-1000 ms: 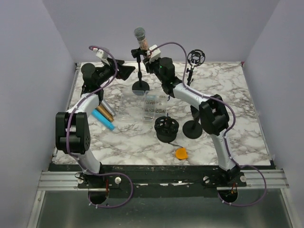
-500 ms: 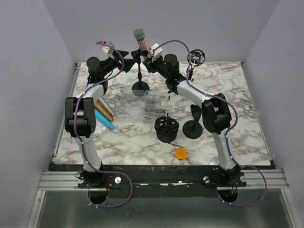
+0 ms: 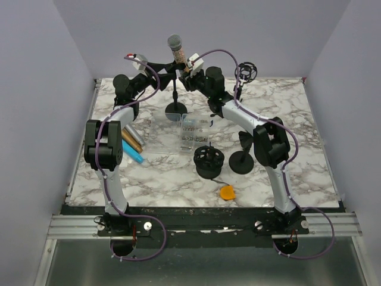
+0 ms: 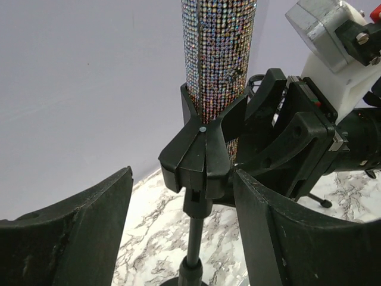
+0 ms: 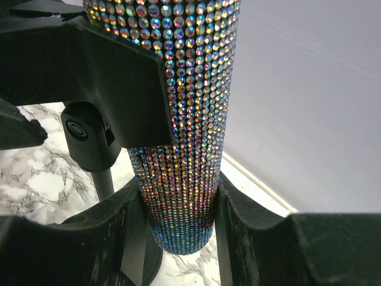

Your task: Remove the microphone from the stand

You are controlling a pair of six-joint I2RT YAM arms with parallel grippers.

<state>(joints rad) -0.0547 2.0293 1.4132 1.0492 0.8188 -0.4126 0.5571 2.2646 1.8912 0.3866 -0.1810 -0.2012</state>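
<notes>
The glittering microphone [image 3: 176, 52] stands upright in the black clip [image 4: 201, 150] of its stand [image 3: 175, 95] at the back of the table. My right gripper [image 5: 178, 221] is shut on the microphone [image 5: 186, 125] near its lower end, a finger pressed against each side. From the left, my left gripper [image 4: 183, 241] reaches in with its jaws either side of the clip and the pole [image 4: 193, 238] below it. The left finger stands well apart from the clip and the right finger [image 4: 280, 238] is close beside it. In the top view both grippers, left [image 3: 168, 67] and right [image 3: 181, 67], meet at the clip.
A second stand with a shock mount [image 3: 245, 71] rises at the back right, its base [image 3: 241, 162] near the middle. A clear box [image 3: 190, 132], a black round holder [image 3: 209, 161], an orange piece [image 3: 227, 192] and blue and gold tubes [image 3: 131, 145] lie on the marble table [image 3: 297, 131].
My left arm has swung right and up to the stand's clip, and its jaws have narrowed around it. The right gripper has kept its hold on the microphone.
</notes>
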